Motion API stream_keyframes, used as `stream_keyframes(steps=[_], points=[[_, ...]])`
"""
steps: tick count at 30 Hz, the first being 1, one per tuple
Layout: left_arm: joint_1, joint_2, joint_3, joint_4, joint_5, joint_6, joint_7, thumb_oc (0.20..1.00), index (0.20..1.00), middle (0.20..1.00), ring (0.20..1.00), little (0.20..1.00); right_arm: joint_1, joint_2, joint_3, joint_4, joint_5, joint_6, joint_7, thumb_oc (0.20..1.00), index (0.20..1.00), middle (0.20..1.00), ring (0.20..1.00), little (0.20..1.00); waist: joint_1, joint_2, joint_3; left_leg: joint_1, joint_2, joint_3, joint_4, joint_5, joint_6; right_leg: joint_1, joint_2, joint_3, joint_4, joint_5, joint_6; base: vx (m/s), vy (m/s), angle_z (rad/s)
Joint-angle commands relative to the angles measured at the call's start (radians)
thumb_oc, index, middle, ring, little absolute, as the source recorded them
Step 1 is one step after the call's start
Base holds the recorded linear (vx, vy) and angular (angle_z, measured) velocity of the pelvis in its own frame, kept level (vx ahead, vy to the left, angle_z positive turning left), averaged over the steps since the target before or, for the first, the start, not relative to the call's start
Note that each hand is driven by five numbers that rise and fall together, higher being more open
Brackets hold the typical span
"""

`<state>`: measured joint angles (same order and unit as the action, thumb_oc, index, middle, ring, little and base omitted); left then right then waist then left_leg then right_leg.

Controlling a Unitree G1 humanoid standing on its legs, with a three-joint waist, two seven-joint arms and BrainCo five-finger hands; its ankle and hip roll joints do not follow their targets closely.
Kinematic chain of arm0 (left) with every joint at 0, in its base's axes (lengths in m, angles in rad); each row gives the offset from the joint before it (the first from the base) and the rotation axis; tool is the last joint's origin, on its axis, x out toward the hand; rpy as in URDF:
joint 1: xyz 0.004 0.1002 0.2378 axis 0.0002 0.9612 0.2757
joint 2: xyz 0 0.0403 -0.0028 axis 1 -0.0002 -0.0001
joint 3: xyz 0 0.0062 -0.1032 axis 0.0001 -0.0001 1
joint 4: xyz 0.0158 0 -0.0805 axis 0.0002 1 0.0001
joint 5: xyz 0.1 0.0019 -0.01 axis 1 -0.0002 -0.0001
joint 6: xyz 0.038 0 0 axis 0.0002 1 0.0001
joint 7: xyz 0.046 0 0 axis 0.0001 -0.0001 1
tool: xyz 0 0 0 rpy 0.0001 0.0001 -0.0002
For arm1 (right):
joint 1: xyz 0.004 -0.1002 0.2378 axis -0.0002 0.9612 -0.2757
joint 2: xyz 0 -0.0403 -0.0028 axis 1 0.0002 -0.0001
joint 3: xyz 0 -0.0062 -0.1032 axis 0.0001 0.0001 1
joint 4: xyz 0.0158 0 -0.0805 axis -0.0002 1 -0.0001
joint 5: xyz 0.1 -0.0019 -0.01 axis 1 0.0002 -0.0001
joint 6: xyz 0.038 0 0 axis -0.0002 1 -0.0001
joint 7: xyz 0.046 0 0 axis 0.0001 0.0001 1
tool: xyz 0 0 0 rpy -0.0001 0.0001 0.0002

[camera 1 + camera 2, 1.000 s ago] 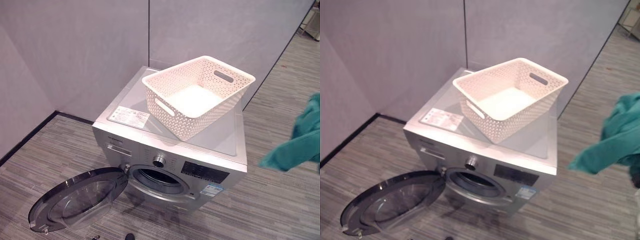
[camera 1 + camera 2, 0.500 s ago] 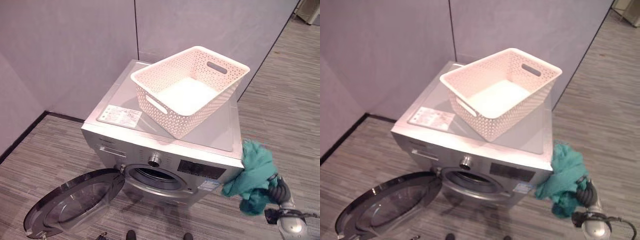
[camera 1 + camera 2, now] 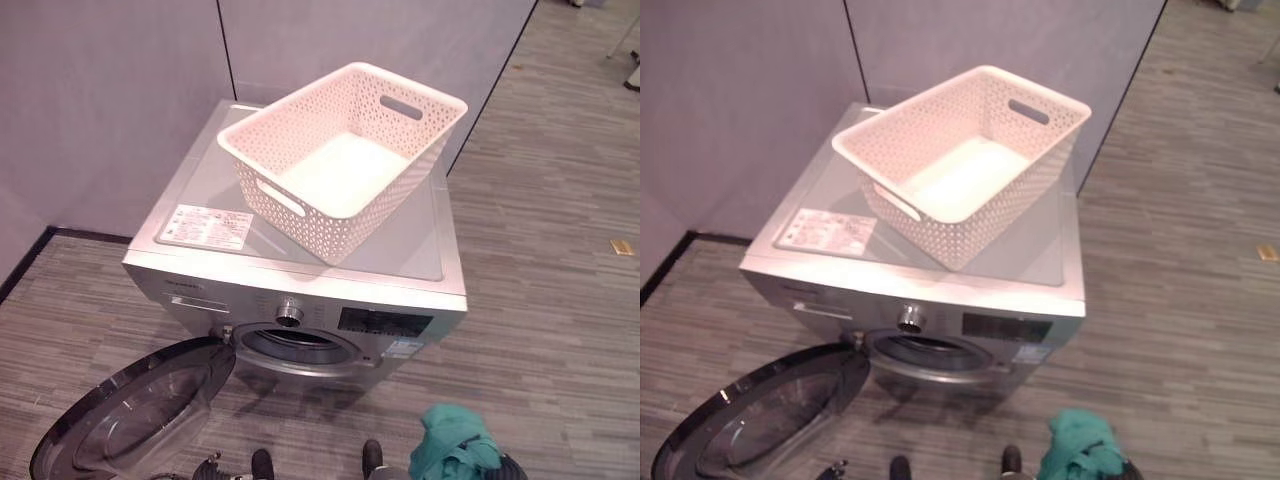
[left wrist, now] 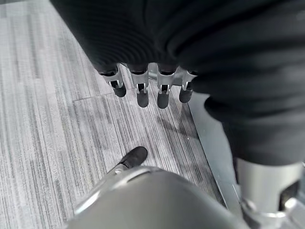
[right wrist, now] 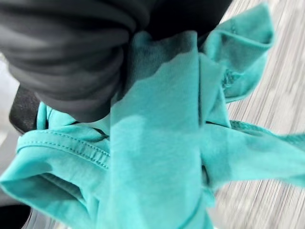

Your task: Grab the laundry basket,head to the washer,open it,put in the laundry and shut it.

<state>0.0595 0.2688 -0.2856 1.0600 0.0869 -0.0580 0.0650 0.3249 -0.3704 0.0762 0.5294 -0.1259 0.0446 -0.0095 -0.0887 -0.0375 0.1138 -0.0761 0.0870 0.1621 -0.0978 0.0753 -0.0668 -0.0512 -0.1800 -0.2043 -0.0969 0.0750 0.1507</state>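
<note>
A silver front-loading washer (image 3: 420,250) stands against the grey wall panels. Its round door (image 3: 130,420) is swung wide open to the left, low over the floor, and the drum opening (image 3: 300,348) is dark. On the washer's top sits a white perforated laundry basket (image 3: 340,150), with nothing inside. A teal cloth (image 3: 450,450) hangs bunched low in front of the washer, right of the opening. My right hand (image 5: 71,57) is shut on that teal cloth (image 5: 157,143), which covers its fingers. My left hand (image 4: 143,90) hangs over the floor, fingers relaxed and holding nothing.
Grey partition walls (image 3: 120,90) close in behind and to the left of the washer. Striped grey floor (image 3: 560,330) spreads to the right and front. A label sticker (image 3: 205,227) lies on the washer's top. A small tan object (image 3: 622,246) lies on the floor at far right.
The camera has shifted. My right hand has carried the teal cloth down from the right edge to low in front of the washer.
</note>
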Motion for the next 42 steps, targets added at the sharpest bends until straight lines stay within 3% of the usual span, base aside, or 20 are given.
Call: stream_keyframes(steps=[1, 7, 13, 18, 19, 24, 26, 27, 31, 35, 38, 40, 42], points=[[-0.069, 0.021, -0.013, -0.011, -0.029, -0.030, 0.026, 1.000, 1.000, 1.000, 1.000, 1.000, -0.131, -0.006, 0.028, -0.038, 0.058, -0.054, -0.025, 0.200, 0.200, 0.200, 0.200, 0.200, 0.037, 0.009, 0.083, -0.009, -0.028, -0.053, 0.011, -0.074, 0.047, -0.018, -0.046, -0.085, 0.014, 0.022, 0.027, -0.14, 0.020, 0.18], [-0.094, 0.033, -0.105, -0.175, -0.061, -0.039, 0.057, 1.000, 1.000, 1.000, 1.000, 1.000, -0.367, 0.049, 0.224, 0.025, 0.086, -0.049, -0.104, 0.200, 0.200, 0.200, 0.200, 0.200, 0.085, 0.048, 0.169, -0.112, -0.046, -0.103, 0.011, -0.034, 0.048, -0.079, -0.071, -0.132, 0.014, 0.038, 0.022, -0.10, 0.026, 0.35], [-0.103, 0.013, -0.157, -0.159, -0.086, -0.037, 0.092, 1.000, 1.000, 1.000, 1.000, 1.000, -0.542, 0.107, 0.331, 0.122, 0.118, -0.048, -0.166, 0.200, 0.200, 0.200, 0.200, 0.200, 0.125, 0.068, 0.239, -0.173, -0.056, -0.123, 0.011, -0.012, 0.050, -0.122, -0.087, -0.150, 0.034, 0.040, 0.019, -0.05, 0.042, 0.19], [-0.146, -0.010, -0.204, -0.124, -0.102, -0.036, 0.128, 1.000, 1.000, 1.000, 1.000, 1.000, -0.648, 0.156, 0.362, 0.200, 0.150, -0.057, -0.226, 0.200, 0.200, 0.200, 0.200, 0.200, 0.151, 0.085, 0.290, -0.210, -0.054, -0.146, 0.011, -0.012, 0.045, -0.152, -0.095, -0.159, 0.069, 0.013, 0.021, -0.03, 0.024, 0.15], [-0.148, -0.010, -0.204, -0.124, -0.102, -0.036, 0.129, 1.000, 1.000, 1.000, 1.000, 1.000, -0.651, 0.157, 0.360, 0.201, 0.150, -0.058, -0.227, 0.200, 0.200, 0.200, 0.200, 0.200, 0.150, 0.085, 0.293, -0.222, -0.059, -0.143, 0.011, 0.007, 0.051, -0.162, -0.099, -0.167, 0.069, 0.029, 0.013, 0.01, -0.003, 0.22], [-0.182, -0.009, -0.258, -0.183, -0.130, -0.049, 0.167, 1.000, 1.000, 1.000, 1.000, 1.000, -0.760, 0.188, 0.308, 0.257, 0.178, -0.083, -0.355, 0.200, 0.200, 0.200, 0.200, 0.200, 0.176, 0.130, 0.333, -0.272, -0.069, -0.170, 0.015, 0.007, 0.041, -0.204, -0.110, -0.186, 0.106, -0.001, 0.019, -0.03, 0.026, 0.19], [-0.199, -0.003, -0.298, -0.225, -0.131, -0.057, 0.182, 1.000, 1.000, 1.000, 1.000, 1.000, -0.823, 0.194, 0.263, 0.295, 0.180, -0.098, -0.451, 0.200, 0.200, 0.200, 0.200, 0.200, 0.189, 0.165, 0.352, -0.313, -0.084, -0.187, 0.016, 0.016, 0.039, -0.241, -0.123, -0.204, 0.136, -0.013, 0.020, -0.04, 0.028, 0.29], [-0.200, -0.003, -0.299, -0.225, -0.131, -0.057, 0.182, 1.000, 1.000, 1.000, 1.000, 1.000, -0.825, 0.194, 0.262, 0.297, 0.180, -0.099, -0.451, 0.200, 0.200, 0.200, 0.200, 0.200, 0.189, 0.166, 0.351, -0.315, -0.084, -0.187, 0.016, 0.017, 0.039, -0.243, -0.124, -0.204, 0.138, -0.014, 0.020, -0.03, 0.023, 0.14], [-0.208, 0.025, -0.325, -0.286, -0.140, -0.075, 0.207, 1.000, 1.000, 1.000, 1.000, 1.000, -0.950, 0.143, 0.153, 0.313, 0.187, -0.127, -0.601, 0.200, 0.200, 0.200, 0.200, 0.200, 0.212, 0.221, 0.374, -0.380, -0.107, -0.207, 0.028, 0.030, 0.036, -0.300, -0.145, -0.222, 0.180, -0.030, 0.024, -0.03, 0.020, 0.25], [-0.213, 0.034, -0.333, -0.300, -0.140, -0.082, 0.213, 1.000, 1.000, 1.000, 1.000, 1.000, -1.060, 0.091, 0.091, 0.322, 0.198, -0.149, -0.670, 0.200, 0.200, 0.200, 0.200, 0.200, 0.233, 0.246, 0.378, -0.421, -0.116, -0.213, 0.040, 0.032, 0.037, -0.339, -0.152, -0.224, 0.195, -0.036, 0.026, -0.02, 0.022, 0.10], [-0.226, 0.035, -0.338, -0.289, -0.126, -0.089, 0.217, 1.000, 1.000, 1.000, 1.000, 1.000, -1.179, 0.024, 0.063, 0.252, 0.145, -0.163, -0.749, 0.200, 0.200, 0.200, 0.200, 0.200, 0.258, 0.264, 0.382, -0.468, -0.125, -0.222, 0.056, 0.033, 0.035, -0.386, -0.161, -0.225, 0.218, -0.043, 0.028, -0.02, -0.004, 0.05], [-0.241, 0.038, -0.350, -0.269, -0.104, -0.098, 0.223, 1.000, 1.000, 1.000, 1.000, 1.000, -1.336, -0.088, 0.051, 0.190, 0.069, -0.171, -0.850, 0.200, 0.200, 0.200, 0.200, 0.200, 0.290, 0.278, 0.377, -0.512, -0.133, -0.236, 0.063, 0.040, 0.029, -0.429, -0.167, -0.227, 0.242, -0.055, 0.028, -0.01, -0.031, 0.05], [-0.246, 0.043, -0.352, -0.265, -0.093, -0.100, 0.227, 1.000, 1.000, 1.000, 1.000, 1.000, -1.391, -0.142, 0.063, 0.165, 0.020, -0.154, -0.895, 0.200, 0.200, 0.200, 0.200, 0.200, 0.304, 0.283, 0.372, -0.527, -0.135, -0.244, 0.064, 0.043, 0.028, -0.447, -0.168, -0.229, 0.256, -0.062, 0.026, 0.00, -0.058, 0.07]])
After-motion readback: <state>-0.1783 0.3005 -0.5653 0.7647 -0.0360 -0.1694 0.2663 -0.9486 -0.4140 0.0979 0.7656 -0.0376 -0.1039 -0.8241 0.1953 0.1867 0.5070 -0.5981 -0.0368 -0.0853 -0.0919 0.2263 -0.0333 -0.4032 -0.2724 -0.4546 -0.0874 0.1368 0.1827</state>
